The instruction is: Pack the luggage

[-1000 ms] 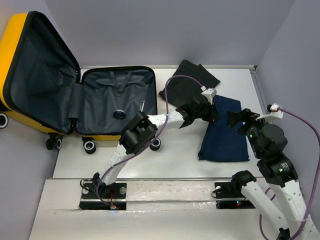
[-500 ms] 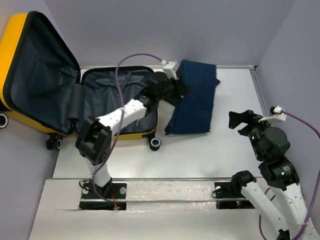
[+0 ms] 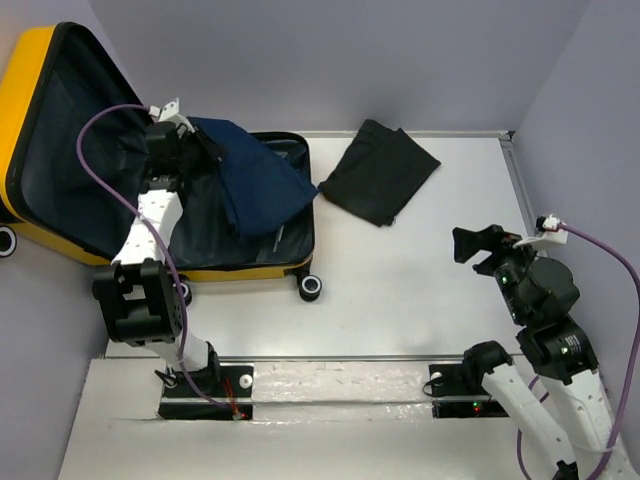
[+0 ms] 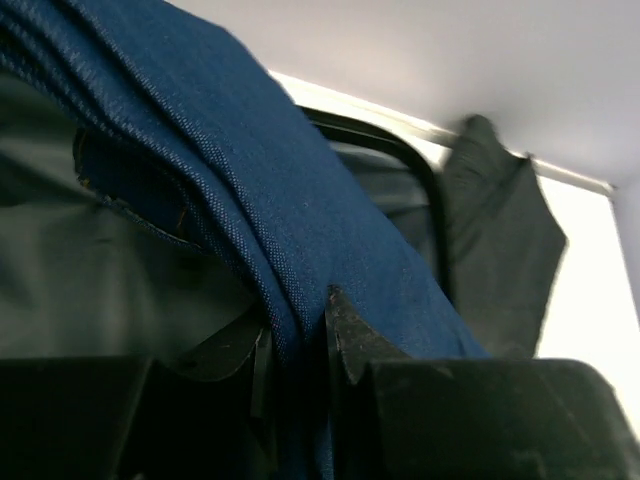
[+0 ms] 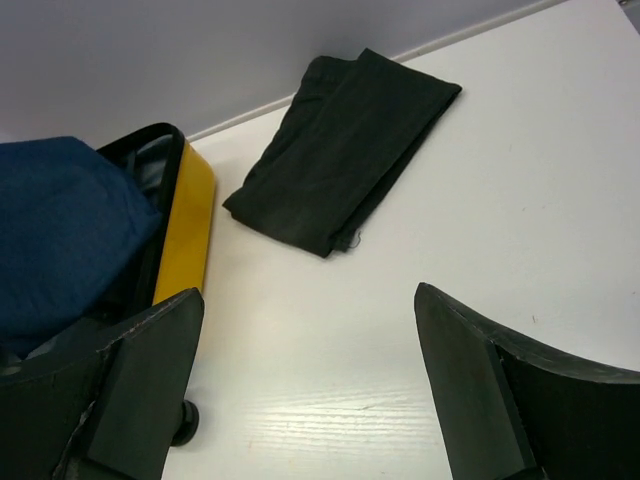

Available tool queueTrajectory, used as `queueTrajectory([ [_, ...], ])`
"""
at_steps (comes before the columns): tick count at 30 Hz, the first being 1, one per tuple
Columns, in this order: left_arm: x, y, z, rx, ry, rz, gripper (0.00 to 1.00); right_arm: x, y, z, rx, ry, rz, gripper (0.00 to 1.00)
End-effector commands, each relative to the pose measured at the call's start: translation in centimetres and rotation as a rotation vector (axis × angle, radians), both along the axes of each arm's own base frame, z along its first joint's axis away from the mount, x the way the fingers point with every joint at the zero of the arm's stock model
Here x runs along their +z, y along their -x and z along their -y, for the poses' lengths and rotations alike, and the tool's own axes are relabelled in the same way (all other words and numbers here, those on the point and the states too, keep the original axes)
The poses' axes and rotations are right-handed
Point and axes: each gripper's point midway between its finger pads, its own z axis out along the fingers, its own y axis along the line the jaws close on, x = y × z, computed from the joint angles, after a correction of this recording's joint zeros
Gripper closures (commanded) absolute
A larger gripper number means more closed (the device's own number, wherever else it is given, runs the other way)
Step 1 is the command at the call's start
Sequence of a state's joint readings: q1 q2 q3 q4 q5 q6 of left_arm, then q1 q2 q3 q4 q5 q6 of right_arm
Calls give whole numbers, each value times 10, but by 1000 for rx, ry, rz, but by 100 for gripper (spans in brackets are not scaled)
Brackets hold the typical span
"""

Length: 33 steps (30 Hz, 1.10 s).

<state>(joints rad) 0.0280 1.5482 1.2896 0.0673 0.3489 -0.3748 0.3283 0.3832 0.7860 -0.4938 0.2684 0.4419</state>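
Item 1, the luggage (image 3: pixel 28 70): you are looking at it lying open at 10 o'clock of the overhead view. Its yellow lid is leaning up and back past the left edge of the tabletop (image 3: pixel 420 320). Its base half is lying flat with the dark grey lining facing up. One black-and-white wheel (image 3: pixel 312 287) is showing at the base's 5 o'clock corner

Item 2, navy garment (image 3: pixel 255 185): it is hanging in folds over the base half, draping from the hinge side toward 4 o'clock. Its lower part is lying across the lining and reaching toward the right rim

Item 3, your left hand (image 4: pixel 298 325): it is reaching in above the hinge, at about 11 o'clock of the base. It is clenching a fold of the navy garment between both fingers

Item 4, your right hand (image 5: pixel 308 295): it is hovering released at 3 o'clock of the overhead view, with its fingers spread wide and grasping nothing. It is sitting well apart from the luggage

Item 5, black garment (image 3: pixel 380 172): it is lying folded flat on the tabletop at 1 o'clock, near the base's right rim, with a strip of bare tabletop showing between them in the right wrist view
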Motion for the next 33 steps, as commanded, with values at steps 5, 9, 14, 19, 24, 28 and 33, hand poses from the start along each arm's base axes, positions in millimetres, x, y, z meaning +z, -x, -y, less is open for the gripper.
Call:
queueTrajectory([
  [5,-72,-26,-61,70,-54,-140,94,-10,-12,-18,70,-13,-35,7],
  [9,-95,-25,-83,149,-93,-202,65,-40,-32,-32,99,-23,-105,7],
  [14,-107,-10,-121,372,-176,-288,2,-64,-66,-50,122,-41,-150,7],
  [19,-72,4,-117,468,-221,-225,1,-103,-115,-72,132,-64,-251,6],
  [24,-28,34,-103,534,-171,-103,1,-136,-161,-82,90,-41,-339,5],
  [28,3,51,-92,524,-124,2,1,-155,-199,-82,40,-49,-392,5],
  [33,7,30,-66,421,-108,-2,1,-189,-240,-79,-7,-72,-463,5],
])
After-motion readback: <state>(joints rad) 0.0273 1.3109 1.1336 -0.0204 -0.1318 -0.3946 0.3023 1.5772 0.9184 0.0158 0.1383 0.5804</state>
